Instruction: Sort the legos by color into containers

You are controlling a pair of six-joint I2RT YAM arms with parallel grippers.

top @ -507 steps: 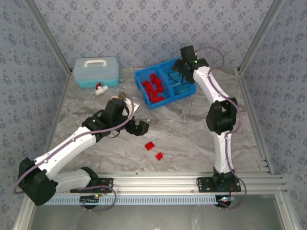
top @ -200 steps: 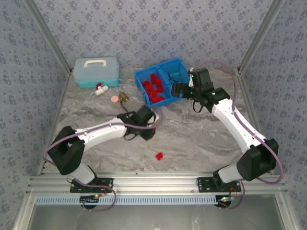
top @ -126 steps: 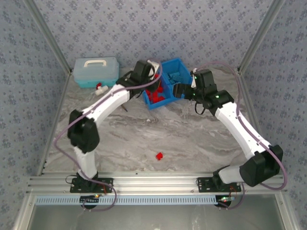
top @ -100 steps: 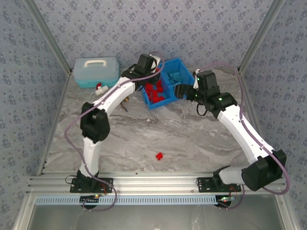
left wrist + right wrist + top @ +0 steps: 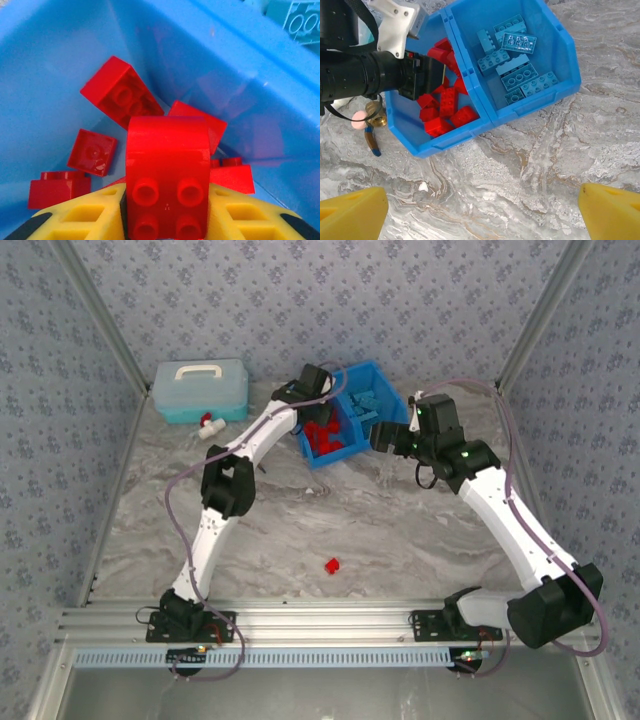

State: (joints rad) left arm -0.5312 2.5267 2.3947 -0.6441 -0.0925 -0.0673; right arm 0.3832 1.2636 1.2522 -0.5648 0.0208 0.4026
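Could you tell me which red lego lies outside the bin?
The lone red lego on the bare marble table; all the others are within the blue bin.

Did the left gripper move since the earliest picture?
Yes. The left gripper moved up the table to the bright blue plastic bin, now over its left compartment, gripping a red studded brick.

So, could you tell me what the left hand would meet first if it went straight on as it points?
Probably the loose red studded plastic bricks in the bright blue plastic bin's compartment, just ahead of the red brick the left hand holds; depth is unclear.
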